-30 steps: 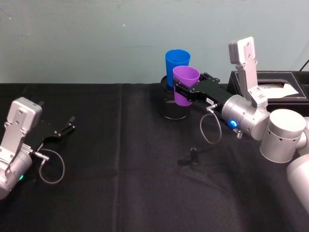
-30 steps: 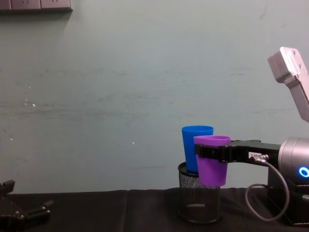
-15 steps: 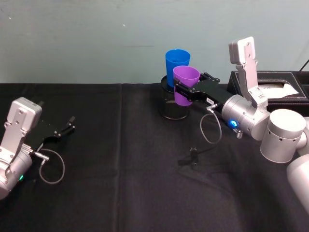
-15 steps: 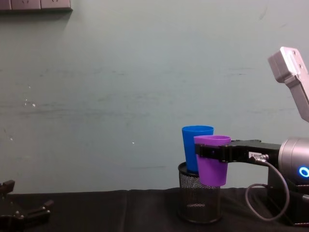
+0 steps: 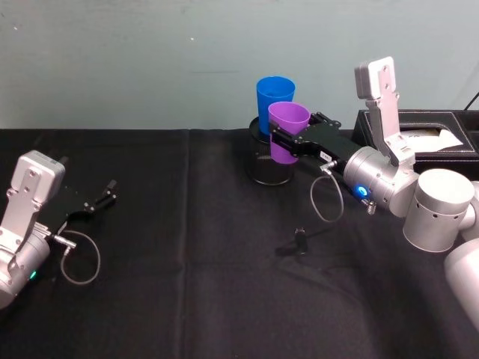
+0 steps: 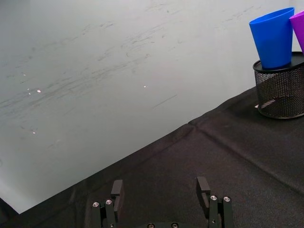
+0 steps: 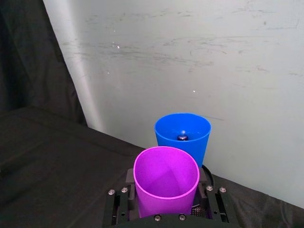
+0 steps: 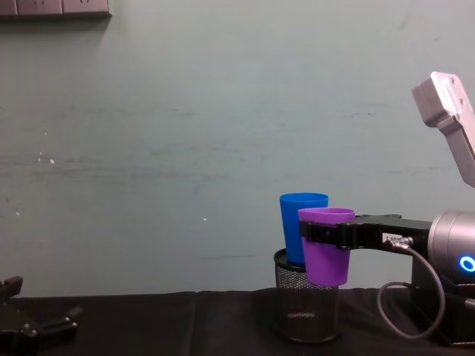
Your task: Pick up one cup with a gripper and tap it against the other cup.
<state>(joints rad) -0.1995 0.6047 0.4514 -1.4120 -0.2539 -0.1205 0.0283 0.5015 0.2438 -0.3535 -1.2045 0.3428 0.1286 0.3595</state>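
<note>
Purple cup [image 5: 287, 129] hung clenched in right tool [image 5: 290, 139], just beside blue cup [image 5: 274, 93]; left tool [image 5: 101, 196] lay released at the bench [image 5: 194, 299] left edge.

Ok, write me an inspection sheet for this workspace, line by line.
Surface: black cloth, lightly creased.
Job's things: purple cup upright, held off the cloth close beside the blue cup; contact cannot be told. The blue cup stands on an upturned mesh holder.
Clutter: black box at the back right, something white inside; small black bit on the cloth.
Grippers: right gripper shut on the purple cup; left gripper open, idle, low at the left.
Cables: left cable and right cable, each a loop at its wrist.
Surroundings: pale wall, scuffed.
</note>
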